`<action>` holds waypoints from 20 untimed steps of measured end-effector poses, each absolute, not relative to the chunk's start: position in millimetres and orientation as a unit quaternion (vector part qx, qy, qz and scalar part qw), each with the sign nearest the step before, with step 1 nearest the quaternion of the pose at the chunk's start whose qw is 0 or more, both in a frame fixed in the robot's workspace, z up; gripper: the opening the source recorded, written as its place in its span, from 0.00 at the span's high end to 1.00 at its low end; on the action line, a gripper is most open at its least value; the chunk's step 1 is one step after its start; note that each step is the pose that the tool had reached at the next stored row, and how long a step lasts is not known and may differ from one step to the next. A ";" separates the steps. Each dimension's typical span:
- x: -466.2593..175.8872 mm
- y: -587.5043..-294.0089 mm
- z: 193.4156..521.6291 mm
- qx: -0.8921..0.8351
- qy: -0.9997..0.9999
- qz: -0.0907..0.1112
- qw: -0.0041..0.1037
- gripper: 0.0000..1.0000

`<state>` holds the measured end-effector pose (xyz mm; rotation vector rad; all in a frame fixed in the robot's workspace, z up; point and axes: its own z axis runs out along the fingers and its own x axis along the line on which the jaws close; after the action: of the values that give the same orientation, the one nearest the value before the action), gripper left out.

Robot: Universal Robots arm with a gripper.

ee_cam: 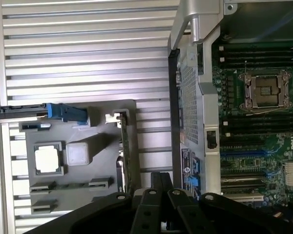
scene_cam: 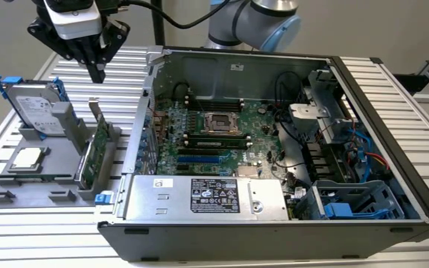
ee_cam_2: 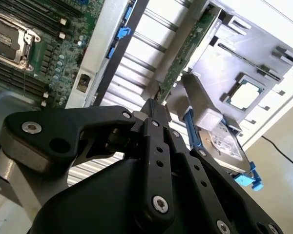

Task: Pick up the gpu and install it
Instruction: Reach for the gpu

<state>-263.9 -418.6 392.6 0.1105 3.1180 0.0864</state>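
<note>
We find the black gripper, jaws pressed together, empty, above the upright thin green gpu.

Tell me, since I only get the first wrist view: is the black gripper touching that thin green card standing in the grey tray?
Observer: No. In the exterior view the black gripper hangs above the thin green gpu, apart from it.
Operator: What stands next to the card?
Observer: A flat silver hard drive in a blue frame, standing on edge in the grey plastic tray.
Operator: Anything else I'm missing?
Observer: A silver metal power supply box sits inside the black computer case, nearest the exterior camera.
</note>
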 end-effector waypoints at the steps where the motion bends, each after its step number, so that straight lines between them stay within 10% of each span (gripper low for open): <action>1: -265.0 -418.8 392.6 0.035 0.999 0.028 0.010 1.00; 20: -284.3 -421.2 392.6 0.035 0.999 0.028 0.010 1.00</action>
<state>-284.3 -421.2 392.6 0.1106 3.1180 0.0880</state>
